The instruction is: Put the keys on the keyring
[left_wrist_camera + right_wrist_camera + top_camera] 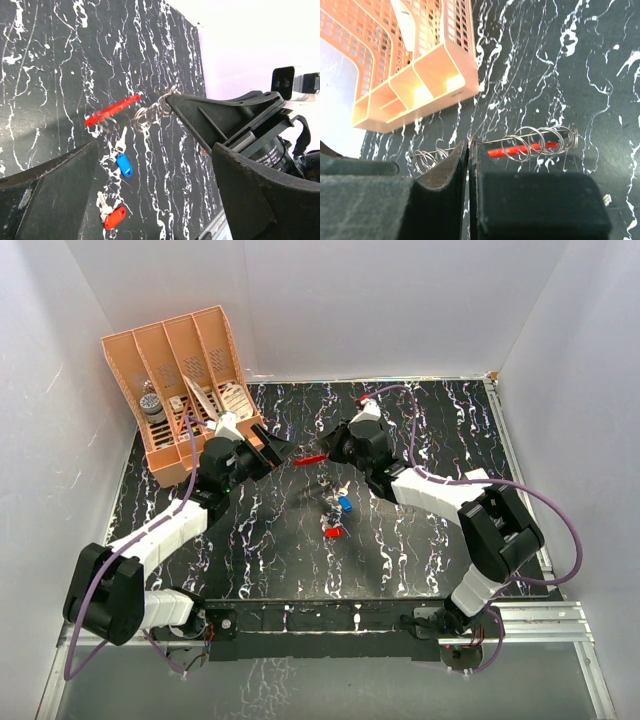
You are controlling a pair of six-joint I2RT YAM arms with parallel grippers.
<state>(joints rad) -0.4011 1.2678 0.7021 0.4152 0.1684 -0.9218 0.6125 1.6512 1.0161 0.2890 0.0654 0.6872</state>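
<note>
1. The keyring (pixel 112 111), a thin red loop seen edge-on, sat threaded through silvery wire rings (pixel 152 111) held at the tips of the right fingers (pixel 210 117).
2. The blue-headed key (pixel 123 162) and red-headed key (pixel 114 218) lay flat, apart, basewards of those fingers.

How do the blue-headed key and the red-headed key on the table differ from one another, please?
Colour: the blue-headed key has a blue head, the red-headed key a red one. Place: the blue-headed key lies nearer the keyring; the red-headed key lies beyond it, farther from the keyring and closer to the arms' bases. Shared: both are tiny with pale silvery blades, and both lie loose on the marbled table, apart from the keyring.
</note>
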